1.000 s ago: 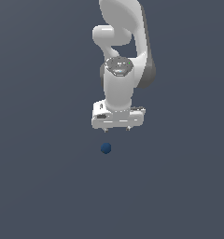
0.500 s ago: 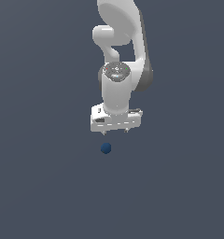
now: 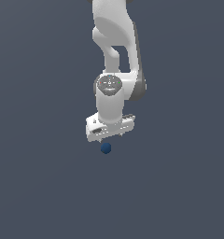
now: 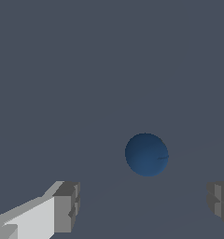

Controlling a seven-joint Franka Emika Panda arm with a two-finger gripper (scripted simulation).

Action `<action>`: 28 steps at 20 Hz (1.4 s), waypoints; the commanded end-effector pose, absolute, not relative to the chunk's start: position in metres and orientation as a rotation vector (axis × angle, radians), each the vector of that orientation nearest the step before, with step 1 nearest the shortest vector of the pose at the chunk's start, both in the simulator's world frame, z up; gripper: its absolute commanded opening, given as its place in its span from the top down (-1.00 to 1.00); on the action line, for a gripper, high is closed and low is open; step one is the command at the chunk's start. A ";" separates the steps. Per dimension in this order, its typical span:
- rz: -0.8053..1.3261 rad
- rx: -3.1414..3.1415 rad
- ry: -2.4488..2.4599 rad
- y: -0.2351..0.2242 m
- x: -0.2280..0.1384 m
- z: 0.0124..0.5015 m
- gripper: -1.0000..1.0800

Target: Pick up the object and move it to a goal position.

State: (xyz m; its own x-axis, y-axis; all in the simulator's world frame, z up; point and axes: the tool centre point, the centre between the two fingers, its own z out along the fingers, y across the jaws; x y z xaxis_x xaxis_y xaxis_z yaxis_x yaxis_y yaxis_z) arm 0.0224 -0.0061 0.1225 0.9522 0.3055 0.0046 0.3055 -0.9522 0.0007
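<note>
The object is a small dark blue ball (image 3: 105, 148) lying on the flat grey ground, just below the white hand in the exterior view. My gripper (image 3: 110, 137) hangs directly above it, its fingers pointing down and mostly hidden behind the hand. In the wrist view the ball (image 4: 146, 154) shows large between the two grey fingertips (image 4: 67, 206), which stand wide apart; the gripper (image 4: 144, 205) is open and nothing is held. The ball lies a little beyond the line joining the fingertips.
The white arm (image 3: 115, 51) rises from the hand toward the top of the exterior view. A plain grey surface fills everything else in both views.
The hand has swung a little toward the exterior view's left and come down closer to the ball. The ball has stayed where it was.
</note>
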 end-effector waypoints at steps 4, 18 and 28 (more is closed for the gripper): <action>-0.003 -3.074 -0.655 -0.019 0.027 0.102 -0.92; 0.001 -3.035 -0.810 -0.031 0.031 0.082 -0.92; 0.000 -3.034 -0.815 -0.030 0.030 0.045 -0.92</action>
